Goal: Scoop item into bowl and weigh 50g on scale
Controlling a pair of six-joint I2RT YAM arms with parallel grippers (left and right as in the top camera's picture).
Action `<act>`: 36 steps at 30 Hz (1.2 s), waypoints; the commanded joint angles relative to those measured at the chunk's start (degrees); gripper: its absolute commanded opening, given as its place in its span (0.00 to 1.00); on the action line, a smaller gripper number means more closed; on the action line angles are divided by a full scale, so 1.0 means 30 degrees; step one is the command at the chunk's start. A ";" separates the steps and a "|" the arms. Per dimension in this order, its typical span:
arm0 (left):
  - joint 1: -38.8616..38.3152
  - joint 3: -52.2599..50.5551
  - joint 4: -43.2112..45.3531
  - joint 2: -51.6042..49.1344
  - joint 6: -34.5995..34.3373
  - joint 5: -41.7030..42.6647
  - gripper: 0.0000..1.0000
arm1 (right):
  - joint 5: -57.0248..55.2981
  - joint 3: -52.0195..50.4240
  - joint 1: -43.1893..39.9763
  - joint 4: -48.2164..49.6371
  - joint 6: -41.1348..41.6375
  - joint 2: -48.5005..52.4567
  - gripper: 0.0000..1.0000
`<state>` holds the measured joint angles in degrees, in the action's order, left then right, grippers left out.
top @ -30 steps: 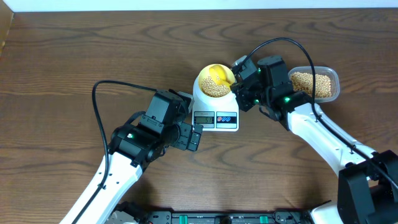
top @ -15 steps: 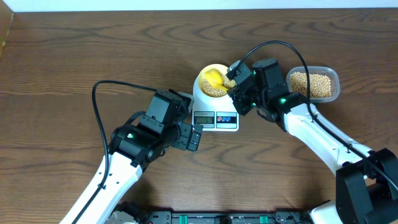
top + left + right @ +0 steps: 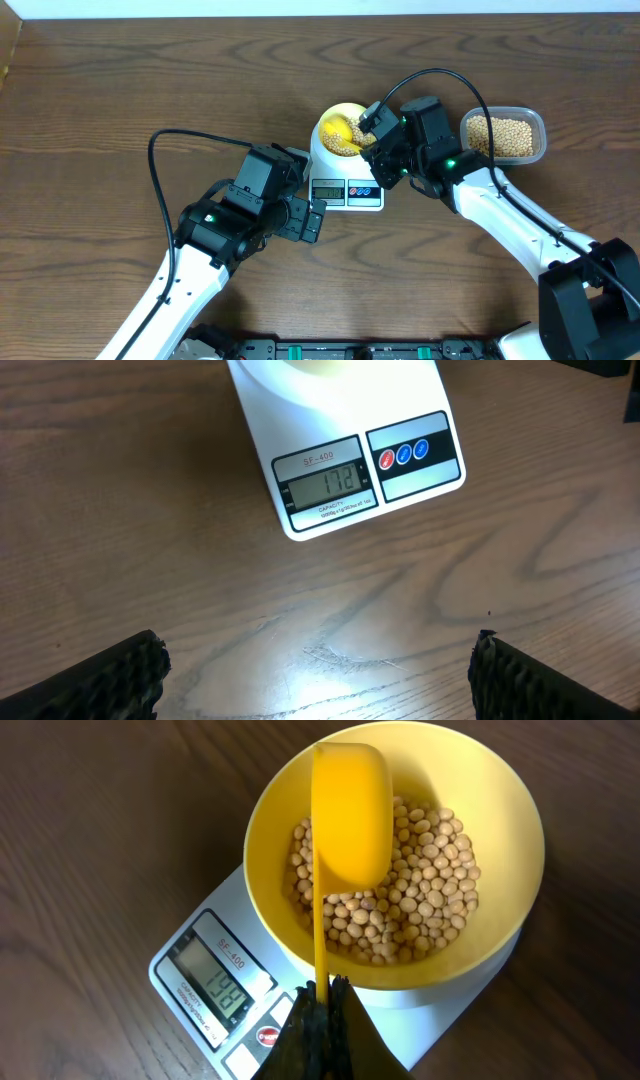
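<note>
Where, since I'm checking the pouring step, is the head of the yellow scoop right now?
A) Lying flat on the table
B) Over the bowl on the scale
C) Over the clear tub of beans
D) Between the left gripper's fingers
B: the right wrist view shows the scoop, its handle pinched by the right gripper, above the beans in the bowl on the scale.

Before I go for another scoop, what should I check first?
1. Seating: bowl sits on scale: ok.
2. Grip: right claw shut on scoop handle: ok.
3. Position: scoop inside bowl, over beans: ok.
4. Weight: display digits differ between wrist views: cannot tell.
5. Clearance: left claw open, off the scale: ok.
6. Supply: tub holds more beans: ok.
</note>
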<state>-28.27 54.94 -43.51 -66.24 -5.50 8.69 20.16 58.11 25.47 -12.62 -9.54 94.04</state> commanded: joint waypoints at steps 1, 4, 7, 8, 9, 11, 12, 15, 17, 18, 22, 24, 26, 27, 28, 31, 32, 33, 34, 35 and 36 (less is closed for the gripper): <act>0.0095 0.0022 -0.0066 0.0000 0.0321 -0.0044 0.98 | 0.0670 0.0080 0.0022 -0.0073 -0.0102 0.0284 0.01; 0.0095 0.0022 -0.0066 0.0000 0.0328 -0.0044 0.98 | 0.2069 0.0080 -0.0379 -0.0080 -0.0036 0.0284 0.01; 0.0095 0.0022 -0.0066 0.0000 0.0321 -0.0044 0.98 | 0.3096 0.0080 -0.0867 -0.0080 0.0313 0.0277 0.01; 0.0095 0.0022 -0.0066 0.0000 0.0321 -0.0044 0.98 | 0.3271 0.0080 -0.1071 -0.0073 0.0670 0.0277 0.01; 0.0095 0.0022 -0.0066 0.0000 0.0321 -0.0044 0.98 | 0.3410 0.0080 -0.1260 -0.0073 0.0940 0.0277 0.01; 0.0095 0.0022 -0.0066 0.0000 0.0321 -0.0044 0.98 | 0.3490 0.0080 -0.1632 -0.0058 0.1559 0.0277 0.01; 0.0095 0.0022 -0.0066 0.0000 0.0321 -0.0044 0.98 | 0.3497 0.0080 -0.1778 -0.0015 0.1829 0.0277 0.01; 0.0095 0.0022 -0.0066 0.0000 0.0328 -0.0044 0.98 | 0.3519 0.0080 -0.2171 0.0240 0.2820 0.0277 0.01; 0.0095 0.0022 -0.0066 0.0000 0.0321 -0.0044 0.98 | 0.3789 0.0080 -0.2368 0.0466 0.3330 0.0277 0.01; 0.0095 0.0022 -0.0066 0.0000 0.0328 -0.0044 0.98 | 0.4058 0.0080 -0.2448 0.0554 0.3315 0.0277 0.01; 0.0095 0.0022 -0.0066 0.0000 0.0321 -0.0044 0.98 | 0.5115 0.0080 -0.2943 0.0568 0.3322 0.0277 0.01; 0.0095 0.0022 -0.0066 0.0000 0.0321 -0.0044 0.98 | 0.5646 0.0080 -0.3198 0.0576 0.3322 0.0277 0.01; 0.0095 0.0022 -0.0066 0.0000 0.0321 -0.0044 0.98 | 0.6135 0.0080 -0.3497 0.0568 0.3373 0.0277 0.01; 0.0095 0.0022 -0.0066 0.0000 0.0321 -0.0044 0.98 | 0.6288 0.0080 -0.3650 0.0590 0.3650 0.0277 0.01; 0.0095 0.0022 -0.0058 0.0000 0.0321 -0.0044 0.98 | 0.6382 0.0080 -0.3789 0.0670 0.3891 0.0277 0.01; 0.0095 0.0022 -0.0066 0.0000 0.0321 -0.0044 0.98 | 0.6419 0.0080 -0.4248 0.0882 0.4685 0.0277 0.01; 0.0095 0.0022 -0.0066 0.0000 0.0321 -0.0044 0.98 | 0.6411 0.0080 -0.4357 0.0933 0.4721 0.0277 0.01; 0.0095 0.0022 -0.0066 0.0000 0.0321 -0.0044 0.98 | 0.6404 0.0080 -0.4481 0.0940 0.4736 0.0277 0.01; 0.0095 0.0022 -0.0066 0.0000 0.0321 -0.0051 0.98 | 0.6397 0.0080 -0.4510 0.0954 0.4728 0.0277 0.01; 0.0095 0.0022 -0.0066 0.0000 0.0328 -0.0044 0.98 | 0.6390 0.0080 -0.4517 0.0962 0.4728 0.0277 0.01; 0.0095 0.0022 -0.0066 0.0000 0.0321 -0.0044 0.98 | 0.6390 0.0080 -0.4517 0.1005 0.4728 0.0277 0.01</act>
<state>-28.27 54.94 -43.51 -66.24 -5.50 8.69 37.85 58.11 12.40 -9.93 3.36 94.26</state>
